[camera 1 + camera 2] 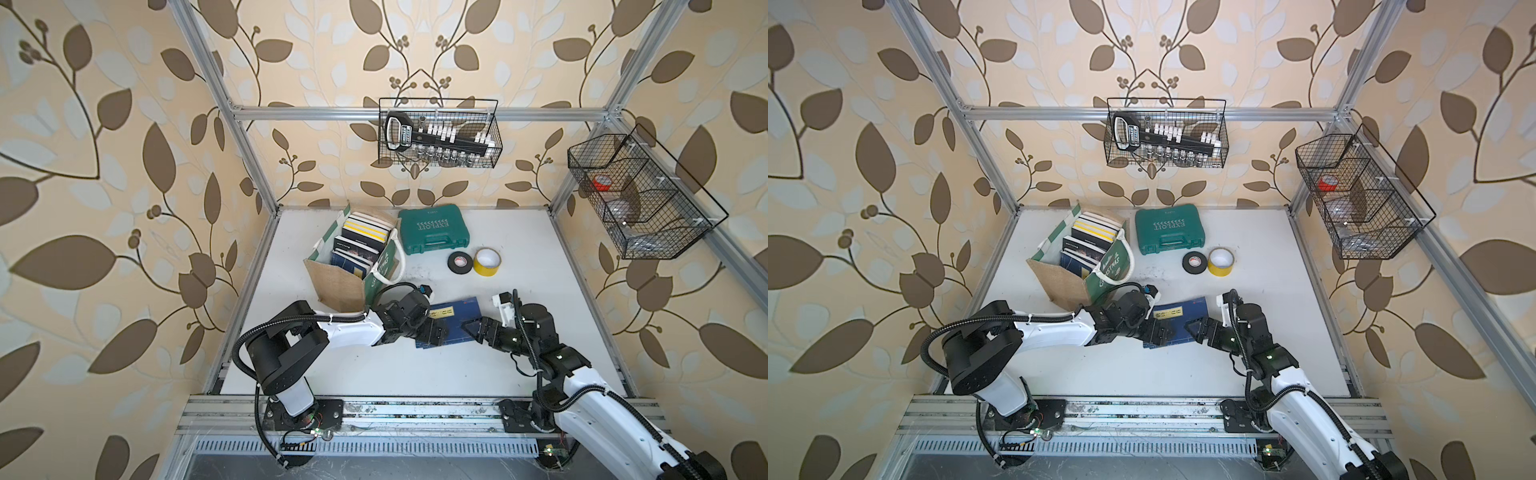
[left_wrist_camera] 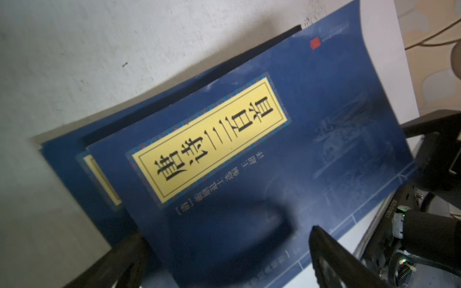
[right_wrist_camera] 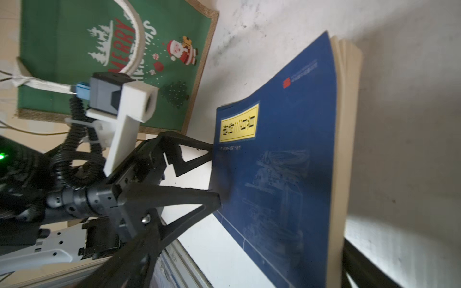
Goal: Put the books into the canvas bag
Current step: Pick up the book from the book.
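Reaching low from both sides to two stacked navy books (image 1: 461, 313) on the table (image 1: 374, 365) near the bag (image 1: 332, 282).
Spread wide, gripping nothing: left gripper (image 1: 437, 333) and right gripper (image 1: 473, 328) at opposite ends.

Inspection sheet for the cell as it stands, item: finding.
Surface: white table, scuffed, dark specks.
Job's things: canvas bag upright, books inside; navy books stacked on the table.
Clutter: green tool case, black tape, yellow tape.
End effectors: left end effector open at the navy books' edge; right end effector open at the opposite side.
Cables: black hose along the left arm.
Surroundings: wire baskets on the frame, leaf wallpaper.
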Action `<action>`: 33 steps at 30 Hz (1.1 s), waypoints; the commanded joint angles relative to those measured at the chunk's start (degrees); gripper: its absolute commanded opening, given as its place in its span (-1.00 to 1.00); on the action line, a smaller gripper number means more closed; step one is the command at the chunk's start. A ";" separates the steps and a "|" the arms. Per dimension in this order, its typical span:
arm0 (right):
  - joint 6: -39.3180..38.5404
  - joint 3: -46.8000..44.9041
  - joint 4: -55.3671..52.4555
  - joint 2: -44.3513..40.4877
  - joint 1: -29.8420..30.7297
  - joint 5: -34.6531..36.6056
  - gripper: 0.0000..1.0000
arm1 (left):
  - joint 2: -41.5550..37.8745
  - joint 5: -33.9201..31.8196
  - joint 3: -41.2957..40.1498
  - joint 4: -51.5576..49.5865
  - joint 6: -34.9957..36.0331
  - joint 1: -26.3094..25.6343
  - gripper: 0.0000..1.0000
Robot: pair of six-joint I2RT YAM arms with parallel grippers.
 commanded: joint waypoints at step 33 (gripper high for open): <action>-3.20 3.51 -2.18 0.70 0.10 11.95 -0.55 | 1.89 3.91 -0.29 2.32 0.78 -0.75 0.98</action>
